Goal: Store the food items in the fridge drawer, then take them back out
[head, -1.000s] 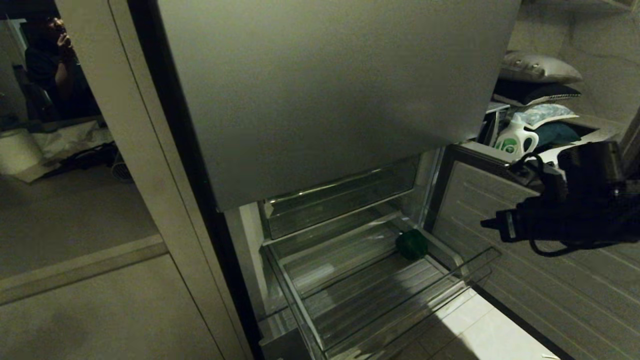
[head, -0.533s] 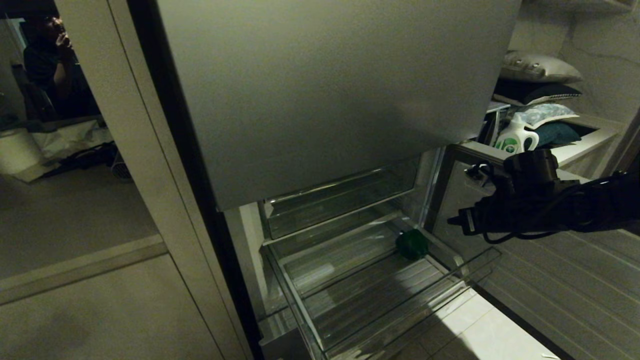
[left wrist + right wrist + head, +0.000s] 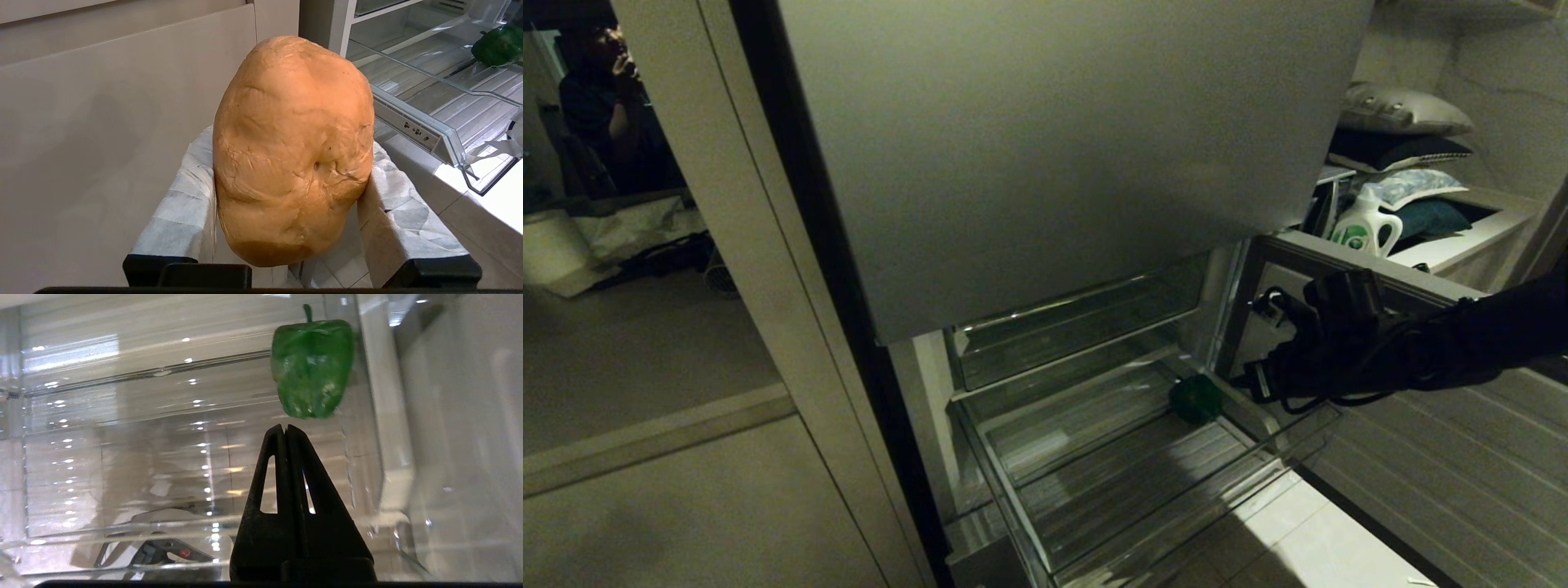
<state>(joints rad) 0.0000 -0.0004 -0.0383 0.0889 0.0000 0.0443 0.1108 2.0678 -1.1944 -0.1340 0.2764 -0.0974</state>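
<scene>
we're hovering the right gripper (image 3: 284, 428) with fingers pressed together, just short of the green pepper (image 3: 1196, 399) sitting at the far right corner of the fridge drawer (image 3: 1021, 506), left gripper (image 3: 286, 179) clamping the bread loaf (image 3: 292, 151) outside the drawer's front corner

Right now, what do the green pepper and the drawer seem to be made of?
Green pepper: probably plastic, since its skin is glossy with speckled highlights.
Fridge drawer: clear hard plastic, it seems; the floor tiles show through its ribbed, shiny bottom.
</scene>
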